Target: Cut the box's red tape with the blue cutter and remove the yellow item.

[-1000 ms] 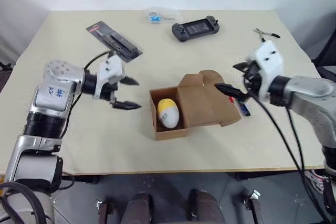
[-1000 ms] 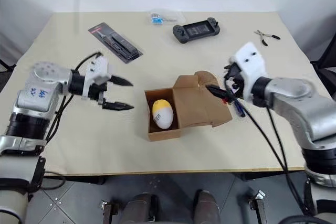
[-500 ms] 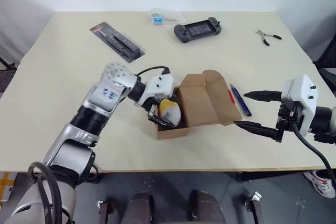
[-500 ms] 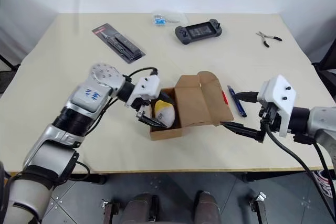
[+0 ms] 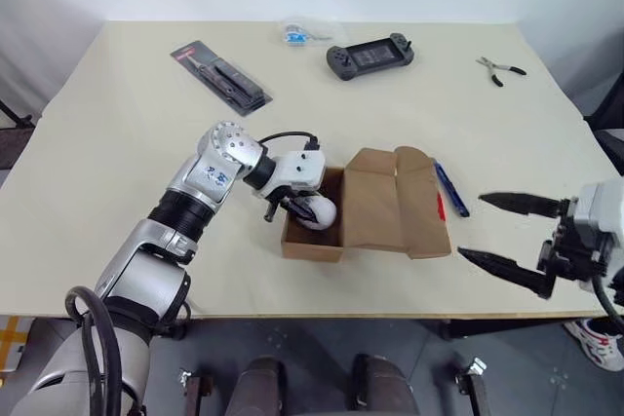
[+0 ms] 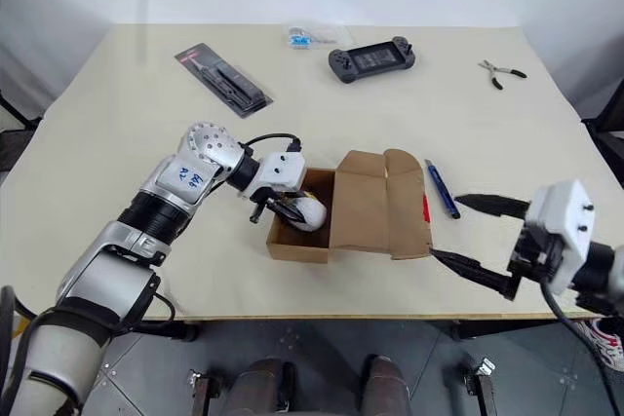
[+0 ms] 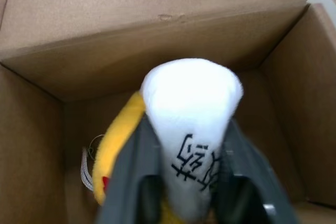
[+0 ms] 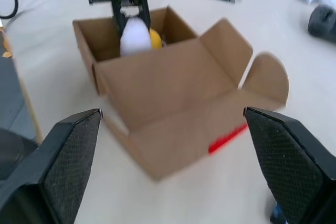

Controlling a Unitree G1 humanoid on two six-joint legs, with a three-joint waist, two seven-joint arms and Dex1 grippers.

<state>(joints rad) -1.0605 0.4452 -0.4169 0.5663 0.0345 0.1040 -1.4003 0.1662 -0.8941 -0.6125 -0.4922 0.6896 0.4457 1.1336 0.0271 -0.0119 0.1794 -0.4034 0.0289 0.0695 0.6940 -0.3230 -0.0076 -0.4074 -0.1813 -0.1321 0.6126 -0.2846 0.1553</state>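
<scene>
Spanning the frame, the table [image 5: 117,143] carries the box [image 5: 390,216] at centre, flaps open. The left gripper [image 5: 297,209] reaches inside it, fingers [image 7: 131,177] clamped on the yellow item [image 7: 191,124]. The right gripper [image 5: 507,231], lower right, stands spread and empty. The blue cutter [image 5: 450,188] lies just right of the box.

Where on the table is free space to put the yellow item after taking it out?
Bare table lies left of the box, below the packaged tool. A wide patch also lies between the game controller, the pliers and the box. It is crowded right of the flaps, where the blue cutter lies.
</scene>
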